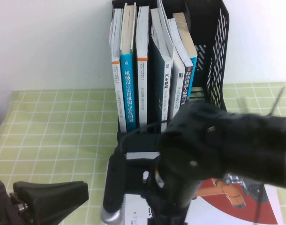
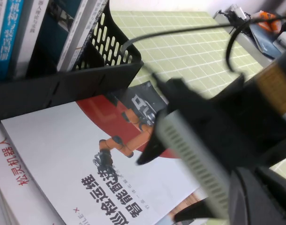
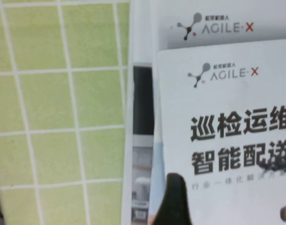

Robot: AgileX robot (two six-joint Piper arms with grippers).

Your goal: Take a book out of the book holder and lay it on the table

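The book (image 1: 237,199) lies flat, front up, at the front right, showing its dark red shape and orange robot arm. It also shows in the left wrist view (image 2: 86,159) and the right wrist view (image 3: 227,117), resting on other white booklets. My right gripper (image 3: 229,211) is well above the cover, open and empty, with one black fingertip (image 3: 173,201) over the book's edge. In the high view the right arm (image 1: 204,150) hides it. The black book holder (image 1: 213,61) stands behind with several upright books. My left gripper (image 1: 49,197) sits at the front left, away from the book.
The green checked table (image 1: 54,126) stretches left of the holder. A second white AGILE·X booklet (image 3: 147,42) lies under the book. That booklet has red lettering (image 2: 11,164). The right arm's cable (image 2: 190,30) arcs over the holder's front lip (image 2: 63,84).
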